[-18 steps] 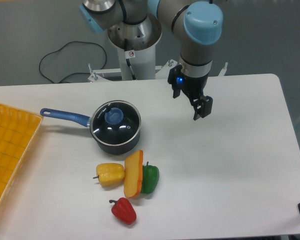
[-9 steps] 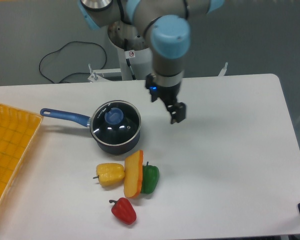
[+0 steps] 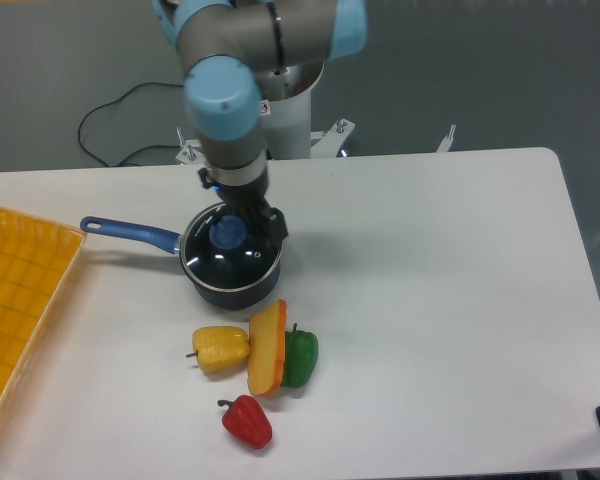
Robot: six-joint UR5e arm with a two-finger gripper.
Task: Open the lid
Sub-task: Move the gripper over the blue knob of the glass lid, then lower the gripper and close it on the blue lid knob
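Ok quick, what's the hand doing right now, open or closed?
Hand: over the round glass lid with blue knob; open.

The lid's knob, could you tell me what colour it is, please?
Blue; the knob on the lid shows clearly in the fixed camera view.

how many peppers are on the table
3, all in front of the saucepan: a yellow pepper on the left, a green pepper right of the orange block, and a red pepper nearest the front edge. None look hidden.
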